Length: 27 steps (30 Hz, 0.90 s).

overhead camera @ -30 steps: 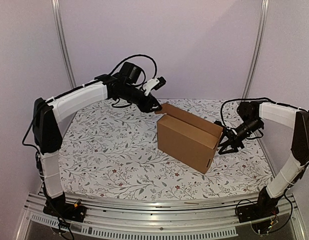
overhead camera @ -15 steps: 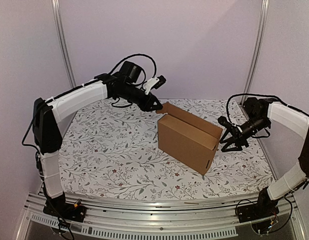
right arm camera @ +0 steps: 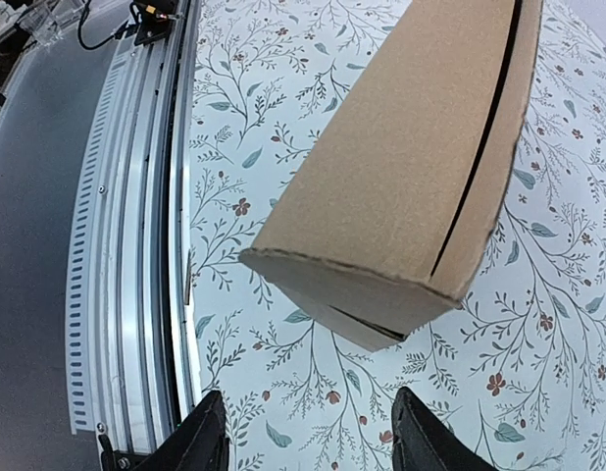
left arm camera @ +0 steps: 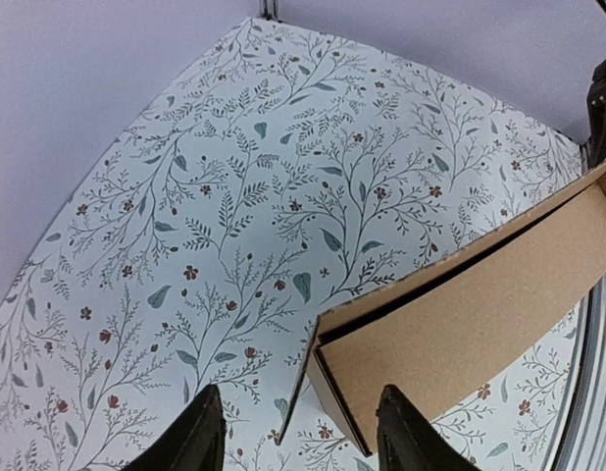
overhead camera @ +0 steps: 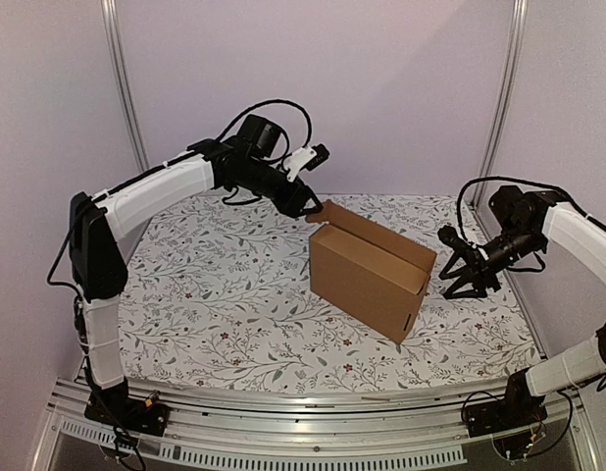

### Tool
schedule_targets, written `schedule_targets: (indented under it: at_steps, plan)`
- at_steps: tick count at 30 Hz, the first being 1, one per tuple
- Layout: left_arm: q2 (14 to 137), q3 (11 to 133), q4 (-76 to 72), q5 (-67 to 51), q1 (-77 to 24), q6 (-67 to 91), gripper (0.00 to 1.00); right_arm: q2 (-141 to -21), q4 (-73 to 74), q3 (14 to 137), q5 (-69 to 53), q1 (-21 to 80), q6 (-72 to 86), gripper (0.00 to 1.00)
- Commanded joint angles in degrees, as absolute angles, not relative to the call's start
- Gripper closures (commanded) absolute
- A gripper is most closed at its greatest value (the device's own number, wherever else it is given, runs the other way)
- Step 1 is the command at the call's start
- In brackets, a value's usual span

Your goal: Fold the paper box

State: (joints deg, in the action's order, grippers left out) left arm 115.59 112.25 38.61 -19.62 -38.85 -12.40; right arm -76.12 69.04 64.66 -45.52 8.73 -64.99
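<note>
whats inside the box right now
Only a dark slit along the top edge of the box shows, seen best from the left wrist. Nothing can be made out in it. The cardboard covers the rest of the inside, so any contents are hidden.

The right gripper (overhead camera: 458,280) has backed away to the right from the box (overhead camera: 367,280), leaving a clear gap at that end. Its elbow has swung out toward the right edge of the top view. The left gripper (overhead camera: 308,208) has risen very slightly at the box's far corner.
</note>
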Motion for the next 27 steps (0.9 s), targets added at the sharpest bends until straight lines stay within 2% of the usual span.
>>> schedule_targets:
  at_steps: [1, 9, 11, 17, 27]
  plan:
    - [120.23, 117.14, 41.32, -18.54, -39.29, -15.56, 0.49, -73.03, 73.44, 65.56, -44.43, 8.94, -66.56, 0.44]
    - [123.08, 121.59, 44.34, -23.4, -39.46, -14.27, 0.83, -69.96, 75.06, 67.26, -45.94, 8.89, -67.65, 0.43]
    - [122.56, 121.55, 44.64, -23.65, -39.51, -13.18, 0.89, -70.21, 75.08, 67.78, -46.81, 8.96, -67.9, 0.43]
    - [121.21, 121.38, 45.37, -24.53, -39.68, -9.98, 0.99, -70.63, 71.38, 67.69, -46.27, 10.15, -66.36, 0.43]
    - [121.2, 122.91, 46.98, -22.55, -40.62, -4.04, 1.0, -72.31, 69.16, 68.18, -43.55, 11.1, -66.68, 0.43]
